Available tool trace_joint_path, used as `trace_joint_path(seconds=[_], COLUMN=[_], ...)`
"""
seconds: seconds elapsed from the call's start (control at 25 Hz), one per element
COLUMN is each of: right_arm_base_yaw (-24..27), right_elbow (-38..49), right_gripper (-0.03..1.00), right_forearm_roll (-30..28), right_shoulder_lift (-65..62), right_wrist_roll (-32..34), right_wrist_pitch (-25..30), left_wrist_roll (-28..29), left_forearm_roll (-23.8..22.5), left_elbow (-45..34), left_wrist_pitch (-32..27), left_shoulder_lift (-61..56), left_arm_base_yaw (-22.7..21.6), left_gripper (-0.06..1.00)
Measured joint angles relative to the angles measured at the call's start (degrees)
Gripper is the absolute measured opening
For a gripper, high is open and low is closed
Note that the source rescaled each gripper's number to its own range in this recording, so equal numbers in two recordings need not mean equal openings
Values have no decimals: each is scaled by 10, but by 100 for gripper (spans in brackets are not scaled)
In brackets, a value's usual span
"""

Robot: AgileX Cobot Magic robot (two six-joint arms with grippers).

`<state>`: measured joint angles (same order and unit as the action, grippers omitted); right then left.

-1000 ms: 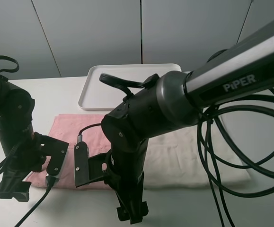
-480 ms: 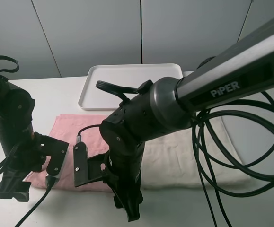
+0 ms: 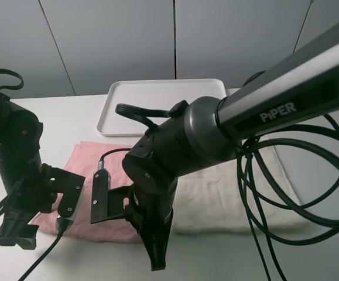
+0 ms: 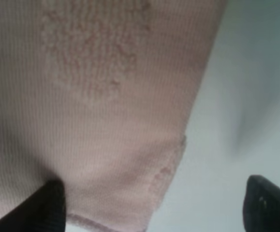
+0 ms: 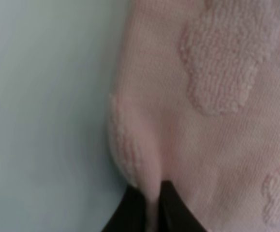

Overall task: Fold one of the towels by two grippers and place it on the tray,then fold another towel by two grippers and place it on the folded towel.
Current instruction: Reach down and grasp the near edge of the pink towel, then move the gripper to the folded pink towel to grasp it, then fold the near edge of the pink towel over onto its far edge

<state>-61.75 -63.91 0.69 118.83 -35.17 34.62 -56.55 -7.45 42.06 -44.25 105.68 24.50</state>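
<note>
The right end effector (image 5: 149, 207) is clenched on the pink terry towel (image 5: 217, 121). Its dark fingers (image 5: 177, 215) pinch a raised pleat at the near hem, and the cloth stands up in a narrow ridge between them. Gripping at the hem looks meant to give that arm one end of the edge that must be carried over for the fold.

The left end effector (image 4: 154, 205) is released. Its jaws stand wide, one over the cloth and the other over the bare white worktop (image 4: 246, 96), so they straddle the towel's other near corner. That stance suggests a matching pinch comes next, so that both ends of the edge can rise level; this corner is not yet gripped.

In the high view, both arms reach down to the near edge of the pink towel, which otherwise lies spread flat on the worktop. A cream terry towel (image 3: 228, 193) lies flat on its right. The right arm hides the border between them, so I cannot tell whether they overlap.

Beyond both towels sits the white rectangular plastic tray (image 3: 157, 96), with no towel on it. The task seems to be at its first fold.
</note>
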Motion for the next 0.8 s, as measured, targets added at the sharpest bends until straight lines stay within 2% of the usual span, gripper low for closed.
trace_joint_path(seconds=[0.08, 0.2, 0.28, 0.4, 0.44, 0.52, 0.8], right_arm_base_yaw=[0, -1, -1, -1, -1, -1, -1], right_elbow=[0, 0, -1, -1, -1, -1, 1], right_gripper=[0, 0, 0, 0, 0, 0, 0], right_forearm_roll=[-3, -7, -7, -7, -7, -10, -11], right_shoulder_lift=[0, 0, 0, 0, 0, 0, -17], right_wrist_roll=[3, 8, 18, 34, 40, 52, 88], right_wrist_pitch=[0, 0, 1, 1, 1, 2, 9], left_wrist_roll=[1, 7, 9, 9, 9, 17, 37], left_forearm_roll=[0, -5, -7, -7, -7, -7, -4], left_elbow=[0, 0, 0, 0, 0, 0, -1], left_wrist_pitch=[6, 22, 37, 50, 49, 49, 49], left_shoulder_lift=[0, 2, 3, 4, 5, 5, -10], left_arm_base_yaw=[0, 0, 0, 0, 0, 0, 0], left_gripper=[90, 70, 49, 12, 4, 1, 0])
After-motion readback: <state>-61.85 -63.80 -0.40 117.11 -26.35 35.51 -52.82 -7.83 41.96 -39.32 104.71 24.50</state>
